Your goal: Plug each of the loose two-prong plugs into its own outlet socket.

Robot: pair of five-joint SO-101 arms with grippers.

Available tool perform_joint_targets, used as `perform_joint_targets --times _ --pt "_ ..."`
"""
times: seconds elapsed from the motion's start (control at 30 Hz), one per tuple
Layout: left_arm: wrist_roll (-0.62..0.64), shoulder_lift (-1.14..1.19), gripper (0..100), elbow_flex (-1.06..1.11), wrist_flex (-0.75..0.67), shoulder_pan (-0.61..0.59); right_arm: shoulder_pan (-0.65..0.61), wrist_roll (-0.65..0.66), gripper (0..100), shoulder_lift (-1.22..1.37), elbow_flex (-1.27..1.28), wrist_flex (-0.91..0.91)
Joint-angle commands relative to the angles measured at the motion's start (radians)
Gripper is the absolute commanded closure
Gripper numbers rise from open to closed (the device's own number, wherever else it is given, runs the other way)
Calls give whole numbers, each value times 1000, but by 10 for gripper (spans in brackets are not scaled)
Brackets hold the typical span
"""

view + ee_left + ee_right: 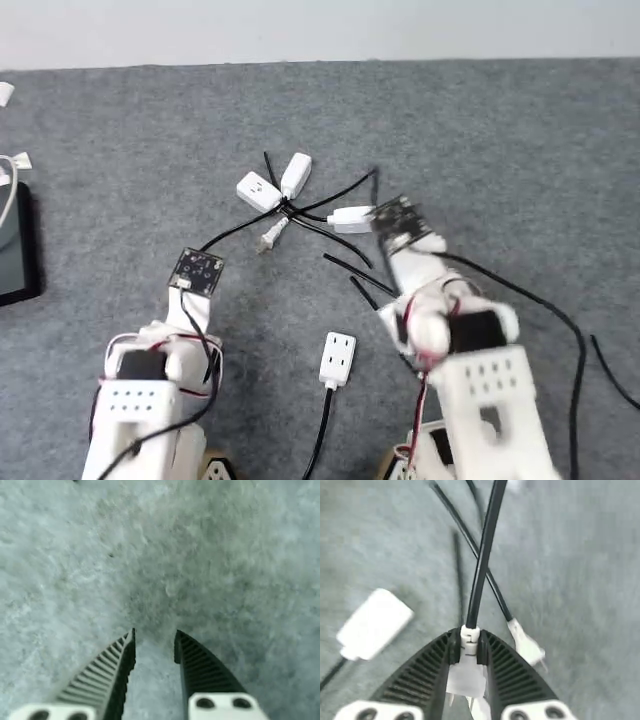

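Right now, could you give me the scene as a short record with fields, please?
surface: grey carpet
left gripper: open, empty, above bare carpet
right gripper: shut on white plug, its black cable leading away
loose plug: lying on the carpet, not plugged in
near outlet: between the two arms, nothing plugged in
far outlet: beside the cable tangle, nothing plugged in

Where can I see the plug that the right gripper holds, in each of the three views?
High view: the plug lies right of centre, at the tip of the right gripper.
Right wrist view: the plug is clamped between the right gripper's fingers.
Left wrist view: carpet under the open left gripper.
Shared landmark: the plug's black cable, leading away from the fingertips.
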Motion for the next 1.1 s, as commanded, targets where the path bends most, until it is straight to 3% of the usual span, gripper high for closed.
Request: perform_joint_targets --times 0.0,0.27,0.53,0.63,0.83,1.07 --pt "-124 196 930 -128 -6 8 -117 5 991 -105 -35 4" --pt "-284 433 930 -211 37 181 -364 -74 991 15 -37 -148" --pt "-298 617 930 -298 41 239 -446 -129 991 48 -35 -186" --pt "-358 683 930 -334 68 272 -467 -130 991 56 -32 -188" --pt "-379 710 931 -351 80 279 -430 -157 991 50 -31 -188" --pt "-348 710 931 -357 77 245 -217 -175 991 48 -69 -180"
